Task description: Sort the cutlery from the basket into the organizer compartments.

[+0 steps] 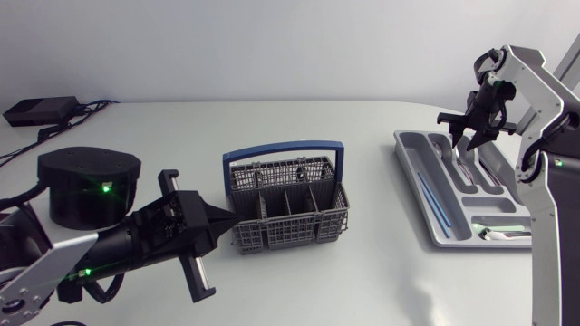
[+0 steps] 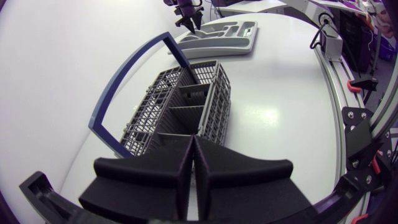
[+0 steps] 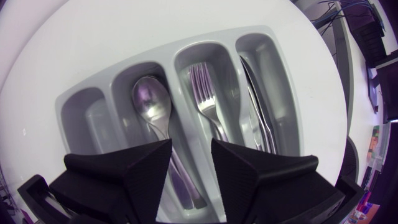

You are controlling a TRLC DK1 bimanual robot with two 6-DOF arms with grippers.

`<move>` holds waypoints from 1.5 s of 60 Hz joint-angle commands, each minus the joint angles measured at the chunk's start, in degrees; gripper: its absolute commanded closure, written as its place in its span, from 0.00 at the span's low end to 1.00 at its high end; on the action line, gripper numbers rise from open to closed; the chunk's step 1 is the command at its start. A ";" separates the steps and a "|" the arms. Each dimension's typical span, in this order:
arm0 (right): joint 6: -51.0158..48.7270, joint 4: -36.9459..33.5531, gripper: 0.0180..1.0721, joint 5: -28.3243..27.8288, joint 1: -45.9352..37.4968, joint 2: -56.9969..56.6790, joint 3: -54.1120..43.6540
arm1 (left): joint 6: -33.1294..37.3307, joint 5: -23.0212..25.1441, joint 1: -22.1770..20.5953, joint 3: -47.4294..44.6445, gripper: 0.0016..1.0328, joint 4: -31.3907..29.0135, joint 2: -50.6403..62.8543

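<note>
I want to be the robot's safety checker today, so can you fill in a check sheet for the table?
Surface: white table.
Job's things: grey basket with blue handle mid-table, no cutlery seen inside; organizer holds a spoon, a fork and knives in separate compartments.
Clutter: black box at the far left corner.
Claws: left claw shut, empty, close to the basket's end; right claw open, empty, above the organizer.
Cables: dark cables by the black box.
Surroundings: desks, equipment and cables beyond the table.

No legible txt, labels or nos. anywhere.
</note>
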 commanded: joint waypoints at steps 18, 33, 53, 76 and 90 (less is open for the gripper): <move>-2.55 20.87 0.46 -3.11 8.21 -37.44 -47.92 | -0.49 -0.82 -0.87 -0.37 0.97 -1.05 -1.85; -4.66 30.54 0.46 -6.36 14.27 -47.72 -65.59 | -0.22 -1.26 3.26 -0.63 0.97 -0.26 -1.76; -5.89 40.73 0.46 -8.29 22.36 -55.90 -82.64 | 1.89 0.06 12.23 -0.98 0.97 5.10 6.59; -7.21 50.93 0.76 -8.64 30.80 -59.15 -96.70 | 3.56 3.66 16.80 0.16 0.97 12.48 19.69; -7.47 53.30 0.94 -9.61 35.54 -61.52 -100.39 | 3.38 5.59 17.41 0.77 0.97 12.66 21.44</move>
